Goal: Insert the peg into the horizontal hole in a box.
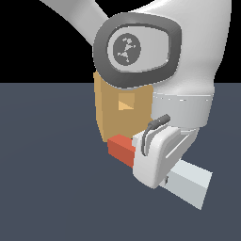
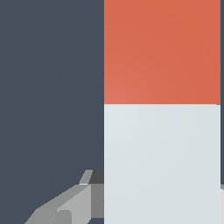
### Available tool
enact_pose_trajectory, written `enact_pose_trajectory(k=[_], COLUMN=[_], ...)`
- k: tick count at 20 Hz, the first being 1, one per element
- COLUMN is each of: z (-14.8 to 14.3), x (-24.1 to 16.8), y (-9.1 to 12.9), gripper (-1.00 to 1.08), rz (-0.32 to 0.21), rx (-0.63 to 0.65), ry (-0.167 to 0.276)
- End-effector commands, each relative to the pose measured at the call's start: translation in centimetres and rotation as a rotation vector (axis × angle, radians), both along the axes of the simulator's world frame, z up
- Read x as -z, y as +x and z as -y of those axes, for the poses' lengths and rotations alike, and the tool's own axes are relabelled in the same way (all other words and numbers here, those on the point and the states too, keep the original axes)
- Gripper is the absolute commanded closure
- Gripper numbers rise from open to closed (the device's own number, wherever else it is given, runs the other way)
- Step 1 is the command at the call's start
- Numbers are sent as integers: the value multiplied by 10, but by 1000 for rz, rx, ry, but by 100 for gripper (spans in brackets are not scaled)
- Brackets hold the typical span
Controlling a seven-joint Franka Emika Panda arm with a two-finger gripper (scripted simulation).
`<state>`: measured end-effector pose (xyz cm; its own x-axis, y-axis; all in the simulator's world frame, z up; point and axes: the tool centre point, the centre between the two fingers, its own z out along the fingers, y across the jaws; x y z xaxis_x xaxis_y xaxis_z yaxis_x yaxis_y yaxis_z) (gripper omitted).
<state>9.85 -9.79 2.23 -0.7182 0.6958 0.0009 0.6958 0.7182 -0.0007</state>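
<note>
The peg lies slanted in the exterior view, its red end (image 1: 121, 148) pointing toward the box and its pale grey-white end (image 1: 190, 182) toward the viewer. The tan box (image 1: 113, 115) stands just behind the red end, and its lighter square hole (image 1: 125, 102) is higher than the peg. My gripper (image 1: 149, 164) is closed around the peg's middle, and the white hand hides the fingertips. In the wrist view the peg fills one side, red part (image 2: 162, 52) and white part (image 2: 162, 153). One grey finger (image 2: 65, 208) presses against its side.
The dark grey floor (image 1: 52, 179) spreads all around. The arm's large white link with its grey ring (image 1: 136, 47) hangs in front of the box's top and hides part of it.
</note>
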Motion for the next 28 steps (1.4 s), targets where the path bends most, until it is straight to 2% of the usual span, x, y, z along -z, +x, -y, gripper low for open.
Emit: enact_pose_trajectory(k=[1, 15, 21, 28], z=[0, -1, -3, -8], x=[-1, -10, -32, -70], y=[0, -3, -10, -20], gripper=[108, 108, 108, 108], rz=[1, 0, 1, 1], rx=[0, 48, 147, 319], ry=[0, 0, 1, 1])
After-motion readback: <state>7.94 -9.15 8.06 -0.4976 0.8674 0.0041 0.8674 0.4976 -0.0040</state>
